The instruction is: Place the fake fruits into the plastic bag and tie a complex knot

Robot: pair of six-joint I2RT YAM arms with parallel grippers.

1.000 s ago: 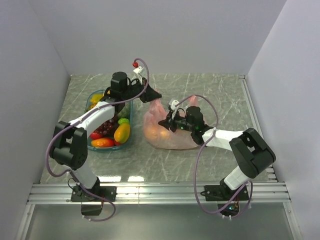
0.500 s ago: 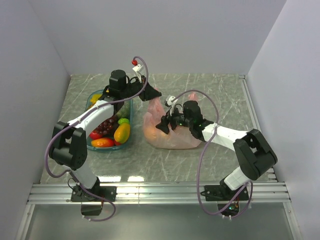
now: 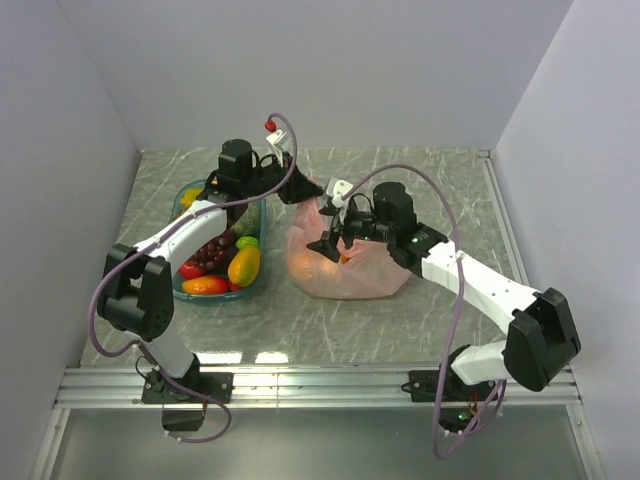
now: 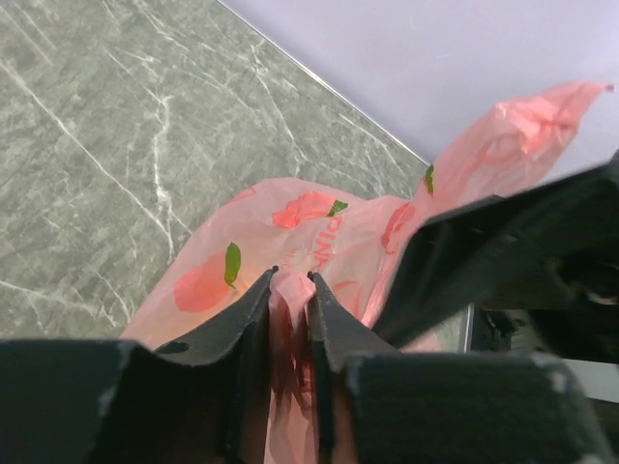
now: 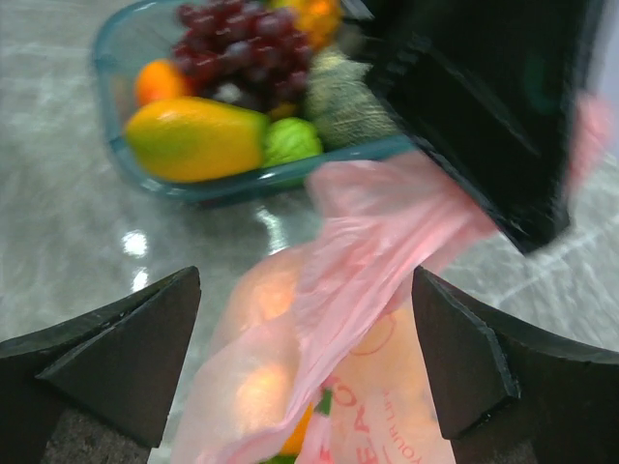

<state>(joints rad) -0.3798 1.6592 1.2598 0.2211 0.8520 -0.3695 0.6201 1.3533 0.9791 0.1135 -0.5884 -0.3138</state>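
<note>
From above, the plastic bag [image 3: 350, 270] sits on the table [image 3: 430, 190] beside the tray [image 3: 178, 203] of fake fruits [image 3: 244, 266]. Left wrist: the left gripper [image 4: 290, 285] pinches bag plastic. Right wrist: the right gripper [image 5: 307, 290] gapes over the bag, the left gripper blocking beyond.

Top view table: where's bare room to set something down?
Free: the table from the plastic bag across to the right wall, and the near strip along the rail between the arm bases. Crowded: over the bag, where left gripper and right gripper sit.
</note>
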